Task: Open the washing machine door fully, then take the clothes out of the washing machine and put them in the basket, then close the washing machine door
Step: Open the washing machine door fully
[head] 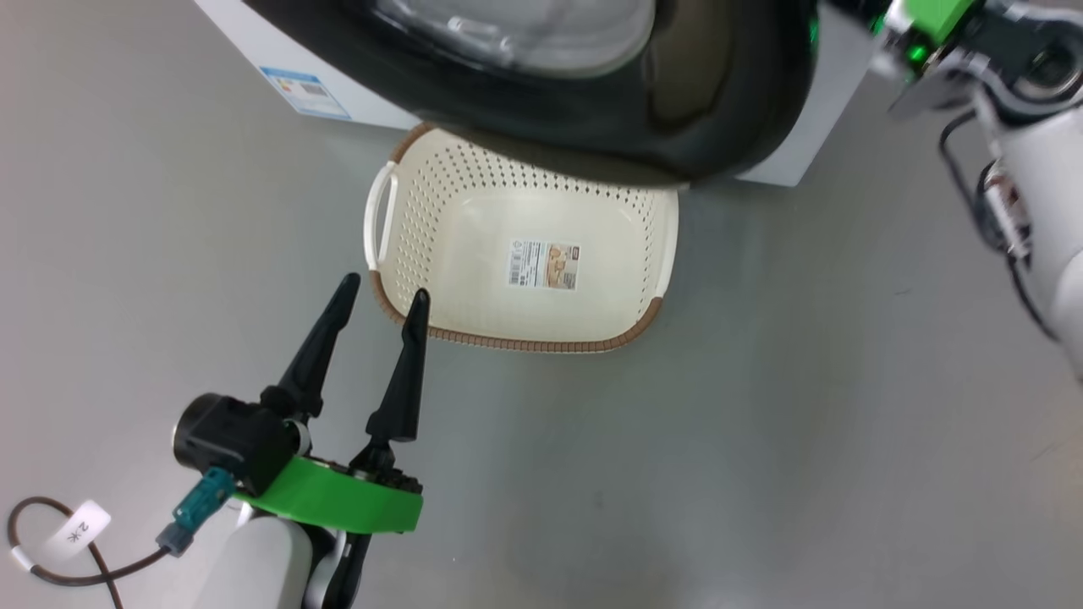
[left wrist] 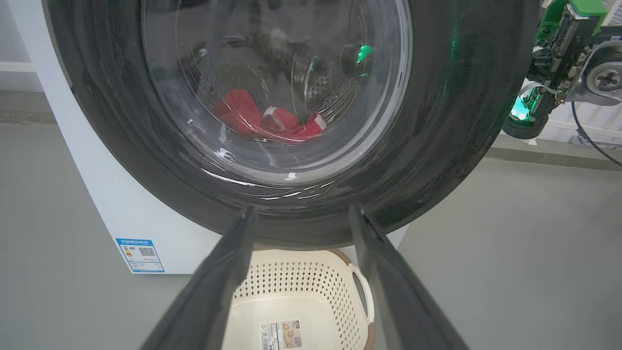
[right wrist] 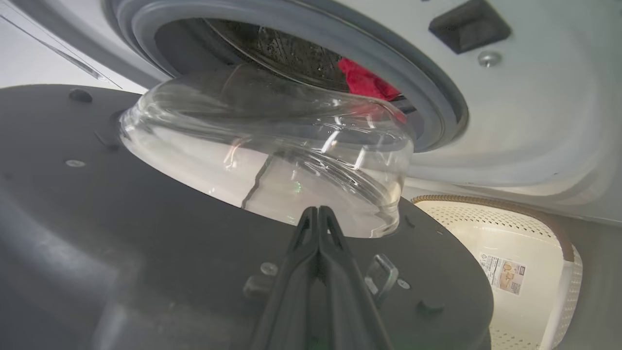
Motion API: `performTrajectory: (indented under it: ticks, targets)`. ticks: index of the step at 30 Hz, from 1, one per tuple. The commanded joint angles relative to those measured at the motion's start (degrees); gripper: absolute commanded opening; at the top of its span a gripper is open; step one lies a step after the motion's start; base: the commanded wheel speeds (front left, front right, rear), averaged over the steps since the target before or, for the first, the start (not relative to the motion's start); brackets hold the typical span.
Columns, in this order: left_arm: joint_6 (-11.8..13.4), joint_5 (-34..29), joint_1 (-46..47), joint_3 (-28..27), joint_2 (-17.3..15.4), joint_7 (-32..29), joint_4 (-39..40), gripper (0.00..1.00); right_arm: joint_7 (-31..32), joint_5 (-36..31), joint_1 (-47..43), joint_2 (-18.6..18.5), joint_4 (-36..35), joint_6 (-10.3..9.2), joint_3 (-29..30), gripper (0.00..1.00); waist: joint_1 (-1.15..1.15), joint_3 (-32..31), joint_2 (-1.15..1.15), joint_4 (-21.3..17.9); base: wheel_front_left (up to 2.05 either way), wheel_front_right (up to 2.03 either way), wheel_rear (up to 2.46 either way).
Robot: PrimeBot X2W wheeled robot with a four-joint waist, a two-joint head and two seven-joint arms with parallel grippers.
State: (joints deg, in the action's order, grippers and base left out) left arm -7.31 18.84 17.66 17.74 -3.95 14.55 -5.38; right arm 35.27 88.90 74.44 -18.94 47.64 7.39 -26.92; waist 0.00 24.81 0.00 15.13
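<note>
One door (left wrist: pixel 437 146) stands ajar on one washing machine (left wrist: pixel 112 204), one red clothes (left wrist: pixel 243 114) heap inside, one basket (head: pixel 525 342) below; left end effector (head: pixel 385 288) gapes empty, right end effector (right wrist: pixel 317 210) pinched together, empty.

My head camera: high up, looks steeply down on grey floor (head: pixel 761 465); basket (head: pixel 423 220) mid-frame, washing machine door (head: pixel 592 144) close under top edge. My left wrist camera: low, near, faces door's outer side almost square on; clothes (left wrist: pixel 243 116) seen through glass, basket at bottom edge. My right wrist camera: very near door's inner face, looks past glass bowl toward washing machine (right wrist: pixel 510 121) opening, basket at lower right. All three views share door and basket.
</note>
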Motion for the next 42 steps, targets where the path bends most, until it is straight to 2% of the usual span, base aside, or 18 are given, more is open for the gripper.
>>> performTrajectory:
  ticks: [1, 23, 33, 42]
  targets:
    - [-0.18, -0.42, -0.9, -2.1, -1.18, 0.45, 0.93, 1.0, 0.54, 0.04, -2.18, 1.84, -2.24, 0.1, -0.67, 0.0, 0.0, -1.04, 0.0, -0.31, 0.0, 0.0, 0.0]
    - [-0.18, -2.29, -8.13, -4.27, -0.35, 0.45, -0.8, 1.0, 2.97, 0.45, -20.38, 2.19, -19.11, 0.1, -6.09, 0.0, 0.0, -10.05, 0.0, 1.03, 0.0, 0.0, 0.0]
    - [-0.18, -3.04, -11.12, -4.91, 0.11, 0.45, -1.27, 1.0, 2.55, 0.85, -26.39, 3.52, -25.06, 0.1, -8.21, 0.0, 0.0, -12.84, 0.0, 4.04, 0.0, 0.0, 0.0]
    - [-0.18, -3.24, -11.71, -5.46, 0.53, 0.45, -1.88, 1.0, 2.41, 0.7, -28.33, 5.76, -27.19, 0.1, -10.01, 0.0, 0.0, -13.73, 0.0, 6.96, 0.0, 0.0, 0.0]
